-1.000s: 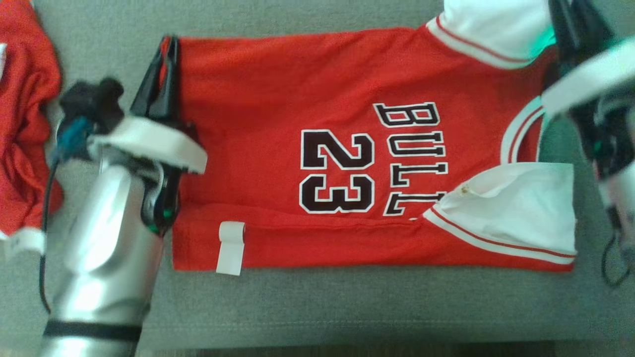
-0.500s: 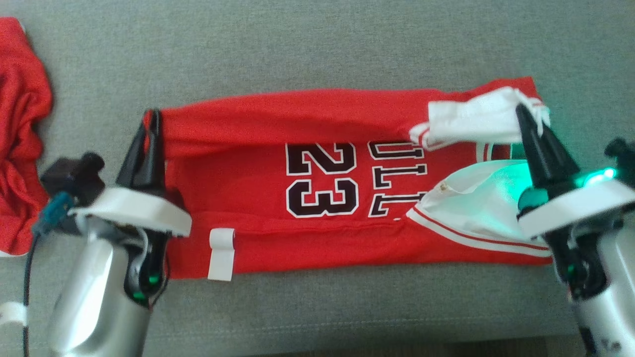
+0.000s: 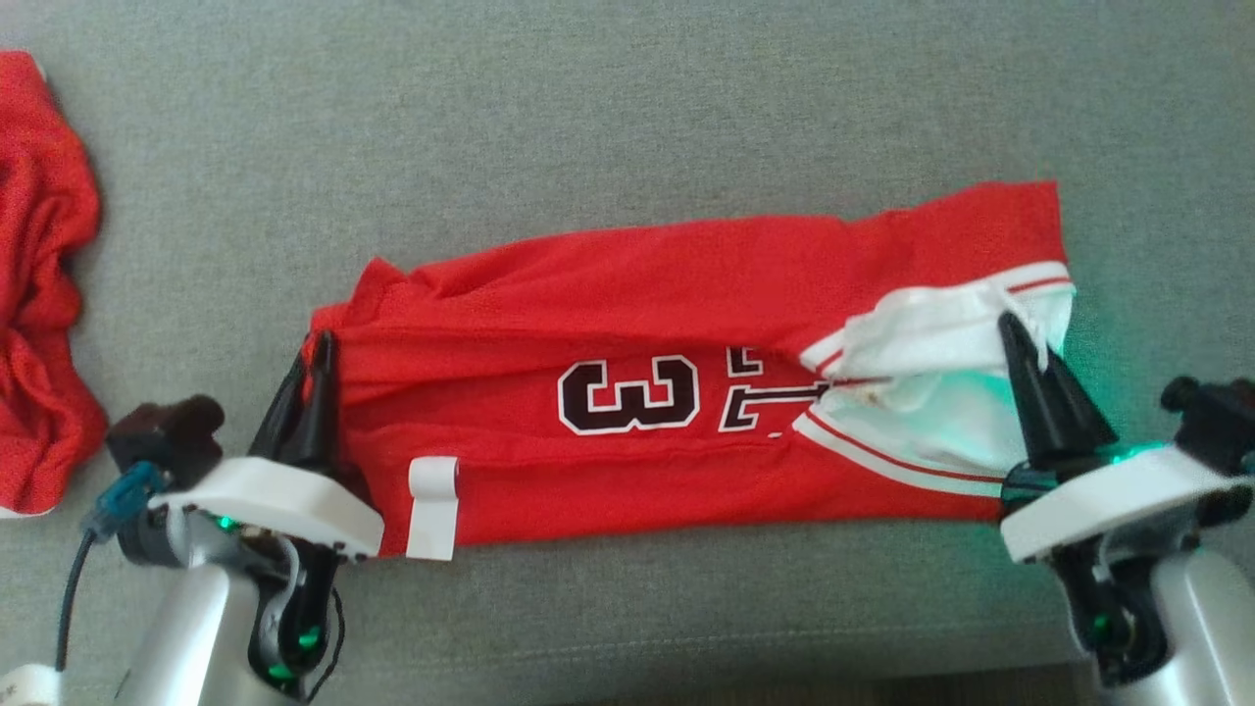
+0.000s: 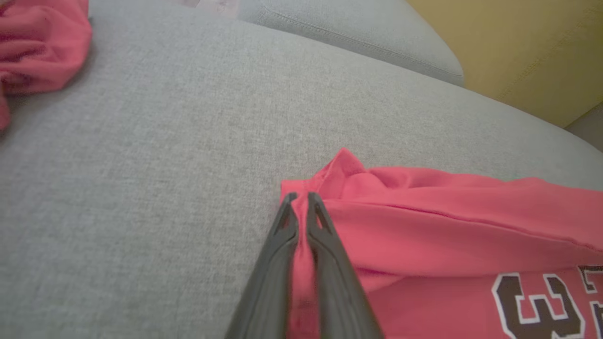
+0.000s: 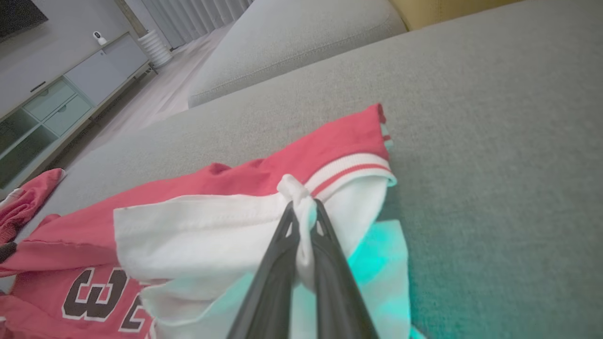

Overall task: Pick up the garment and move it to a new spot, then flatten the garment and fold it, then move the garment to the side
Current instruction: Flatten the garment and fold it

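A red basketball jersey (image 3: 627, 324) with white sleeves and a black "3" lies lengthwise on the grey cushion (image 3: 588, 118), its far long edge folded over toward me. My left gripper (image 3: 319, 343) is shut on the jersey's red hem corner (image 4: 301, 207) at the left end. My right gripper (image 3: 1010, 324) is shut on a bunched bit of the white sleeve (image 5: 297, 188) at the right end. In the right wrist view the jersey (image 5: 264, 174) drapes over itself and green light tints the white cloth. A white label (image 3: 432, 505) hangs at the near edge.
Another crumpled red garment (image 3: 44, 284) lies at the cushion's left end, also in the left wrist view as a red heap (image 4: 42, 42). The cushion's front edge (image 3: 627, 677) runs just below my arms. A second cushion (image 5: 292, 52) and a cabinet (image 5: 56, 103) sit beyond.
Both grippers have pulled the jersey's far edge toward me, folding it over the front; the "23" and lettering are now mostly covered. The camera view has also shifted.
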Controlling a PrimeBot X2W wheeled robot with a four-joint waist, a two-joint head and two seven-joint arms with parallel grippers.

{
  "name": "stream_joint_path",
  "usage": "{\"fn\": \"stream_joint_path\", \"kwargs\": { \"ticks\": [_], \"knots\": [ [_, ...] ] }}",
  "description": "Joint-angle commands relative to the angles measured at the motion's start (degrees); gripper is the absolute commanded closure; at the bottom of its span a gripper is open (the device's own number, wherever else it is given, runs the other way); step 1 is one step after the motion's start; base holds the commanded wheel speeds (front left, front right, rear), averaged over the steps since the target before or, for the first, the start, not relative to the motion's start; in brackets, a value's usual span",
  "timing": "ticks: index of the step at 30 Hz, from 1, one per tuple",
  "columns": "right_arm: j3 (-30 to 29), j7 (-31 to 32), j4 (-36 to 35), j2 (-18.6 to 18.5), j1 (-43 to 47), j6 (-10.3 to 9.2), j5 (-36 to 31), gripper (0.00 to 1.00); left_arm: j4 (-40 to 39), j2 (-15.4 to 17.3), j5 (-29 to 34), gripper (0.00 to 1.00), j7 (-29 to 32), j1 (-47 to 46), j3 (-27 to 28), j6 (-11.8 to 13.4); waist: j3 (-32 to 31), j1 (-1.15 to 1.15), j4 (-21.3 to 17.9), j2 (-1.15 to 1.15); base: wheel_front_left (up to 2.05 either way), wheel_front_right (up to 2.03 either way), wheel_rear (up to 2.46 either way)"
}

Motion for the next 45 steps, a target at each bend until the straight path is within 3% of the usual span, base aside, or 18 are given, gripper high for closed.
{"fn": "stream_joint_path", "kwargs": {
  "ticks": [1, 10, 16, 24, 45],
  "knots": [
    [0.5, 0.4, -1.8, 0.0, 1.5, -0.05, -0.7, 0.00, -0.8, 1.2, -0.2, 0.00, -0.2, -0.2, 2.0, 0.4, -0.3, 0.00, -0.1, 0.00, 0.00, 0.00, 0.00],
    [-0.8, -1.3, -5.5, 2.0, 5.6, -0.05, -4.2, 0.00, -0.8, 1.5, 2.4, 0.00, -4.9, 1.5, 2.0, 2.1, -2.0, 0.00, -1.1, 0.00, 0.00, 0.00, 0.00],
    [-2.5, -3.5, -11.2, 2.5, 5.4, -0.05, -9.1, 0.00, -5.5, 1.7, 6.1, 0.00, -7.6, 3.2, 2.4, 4.6, -4.0, 0.00, -1.9, 0.00, 0.00, 0.00, 0.00],
    [-4.3, -2.2, -15.7, 3.0, 4.6, -0.05, -13.4, 0.00, -11.0, 2.1, 9.1, 0.00, -8.2, 5.4, 1.8, 5.8, -7.2, 0.00, -2.1, 0.00, 0.00, 0.00, 0.00],
    [-5.2, -0.8, -16.3, 4.0, 5.7, -0.05, -13.8, 0.00, -14.5, 2.9, 9.6, 0.00, -6.7, 6.7, 0.9, 7.5, -7.0, 0.00, -1.8, 0.00, 0.00, 0.00, 0.00]
  ]
}}
